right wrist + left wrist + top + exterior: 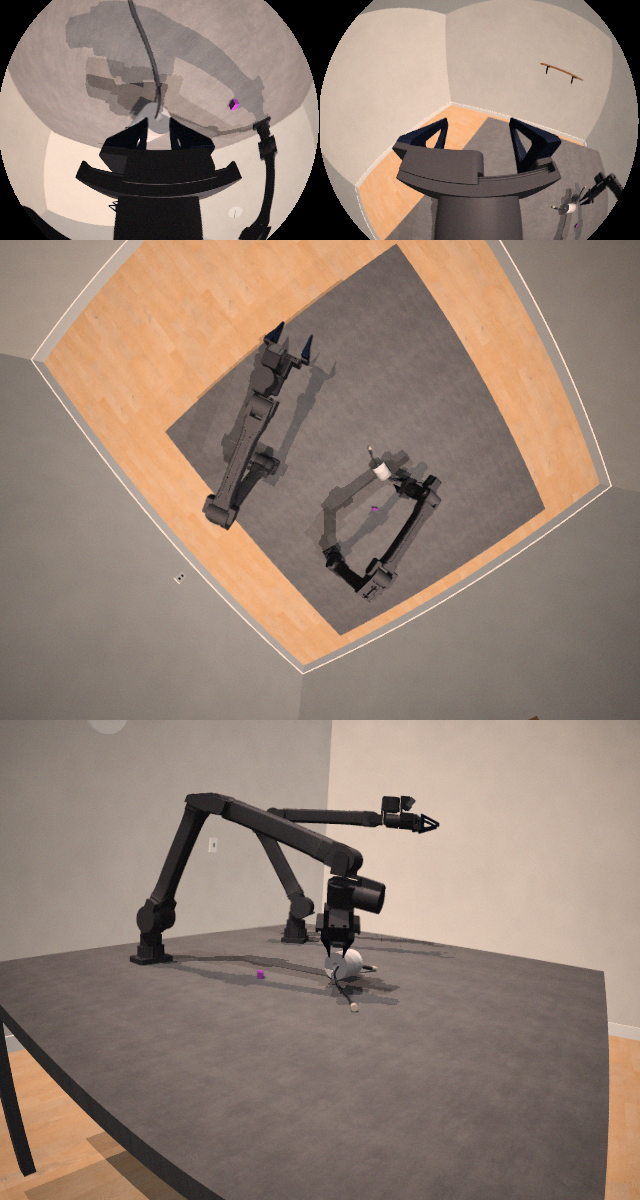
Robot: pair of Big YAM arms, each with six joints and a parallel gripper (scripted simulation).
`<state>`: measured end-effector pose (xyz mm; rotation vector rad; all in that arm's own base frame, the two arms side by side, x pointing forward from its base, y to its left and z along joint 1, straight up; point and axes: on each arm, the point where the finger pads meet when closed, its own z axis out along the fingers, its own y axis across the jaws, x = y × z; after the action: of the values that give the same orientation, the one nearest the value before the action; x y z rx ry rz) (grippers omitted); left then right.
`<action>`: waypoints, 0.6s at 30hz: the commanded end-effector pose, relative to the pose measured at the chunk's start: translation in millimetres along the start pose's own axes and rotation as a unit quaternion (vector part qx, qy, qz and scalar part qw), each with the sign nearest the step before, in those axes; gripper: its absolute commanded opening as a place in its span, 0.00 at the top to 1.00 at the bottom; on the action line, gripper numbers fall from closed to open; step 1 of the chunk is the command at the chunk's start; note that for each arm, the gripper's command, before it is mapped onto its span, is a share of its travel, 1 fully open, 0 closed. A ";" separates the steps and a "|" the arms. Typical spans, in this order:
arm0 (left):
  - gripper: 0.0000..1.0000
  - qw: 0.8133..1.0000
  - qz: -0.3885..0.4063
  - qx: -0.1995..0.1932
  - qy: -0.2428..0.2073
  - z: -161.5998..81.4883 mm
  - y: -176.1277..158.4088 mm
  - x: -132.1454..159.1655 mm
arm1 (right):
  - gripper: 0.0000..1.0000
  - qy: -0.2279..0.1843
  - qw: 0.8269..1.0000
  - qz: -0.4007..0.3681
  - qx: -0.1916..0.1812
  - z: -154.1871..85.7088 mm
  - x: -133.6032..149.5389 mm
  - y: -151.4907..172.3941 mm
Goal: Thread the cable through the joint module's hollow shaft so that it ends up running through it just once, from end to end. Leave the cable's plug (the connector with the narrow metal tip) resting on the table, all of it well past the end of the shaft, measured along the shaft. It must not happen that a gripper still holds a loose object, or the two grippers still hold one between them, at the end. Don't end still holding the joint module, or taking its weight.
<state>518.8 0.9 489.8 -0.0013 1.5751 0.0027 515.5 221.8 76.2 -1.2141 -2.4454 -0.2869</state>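
Observation:
The white joint module [382, 471] [353, 962] [571, 208] [160, 128] lies on its side on the table. The black cable [341, 989] [150, 55] leaves the shaft opening in its near face and bends down to a pale end piece [354, 1007] on the table. Beyond the far face, a dark connector with a pale narrow tip [369, 447] [374, 969] sticks out, apparently the plug. The cable inside the shaft is hidden. My right gripper [337, 954] [158, 121] is partly open and empty, just above the near face. My left gripper [297, 329] [437, 824] [478, 121] is wide open, empty and raised.
A small purple cube [374, 508] [260, 974] [576, 225] [234, 104] lies between the module and the right arm's base. The left arm stretches high, well away from the module, near a table edge. The right arm arches over the table to the module.

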 end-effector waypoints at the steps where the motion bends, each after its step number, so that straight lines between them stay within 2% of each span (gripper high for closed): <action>1: 0.04 1.000 -0.001 -0.002 -0.013 3.1 1.3 -11.9 | 0.68 -0.006 1.000 -0.020 -0.009 -6.9 9.8 7.8; 4: 0.04 1.000 -0.001 -0.002 -0.013 3.1 1.3 -11.9 | 0.68 -0.007 1.000 -0.013 -0.013 -11.2 5.4 9.5; 5: 0.04 1.000 -0.001 -0.002 -0.013 3.1 1.3 -11.9 | 0.68 -0.005 1.000 -0.019 -0.006 -1.9 8.7 6.8; 11: 0.04 1.000 -0.001 -0.002 -0.013 3.1 1.3 -11.9 | 0.68 -0.004 1.000 -0.017 -0.001 2.8 6.3 5.2; 13: 0.04 1.000 -0.001 -0.002 -0.013 3.1 1.3 -11.9 | 0.68 -0.005 1.000 -0.018 -0.006 -0.7 6.6 8.6; 14: 0.04 1.000 -0.001 -0.002 -0.014 3.1 1.2 -12.3 | 0.68 -0.019 0.999 -0.021 -0.039 -33.0 -3.0 12.2; 15: 0.04 1.000 -0.001 -0.002 -0.014 3.1 1.1 -12.4 | 0.68 -0.017 0.999 -0.021 -0.032 -26.2 -4.0 4.4; 18: 0.04 1.000 -0.001 -0.001 -0.014 3.2 0.7 -13.2 | 0.68 -0.029 0.997 -0.046 -0.050 -36.5 -6.2 7.6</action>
<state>518.8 0.9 489.8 -0.0013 1.5751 0.0027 517.1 218.9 74.4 -1.1936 -2.4810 -0.3025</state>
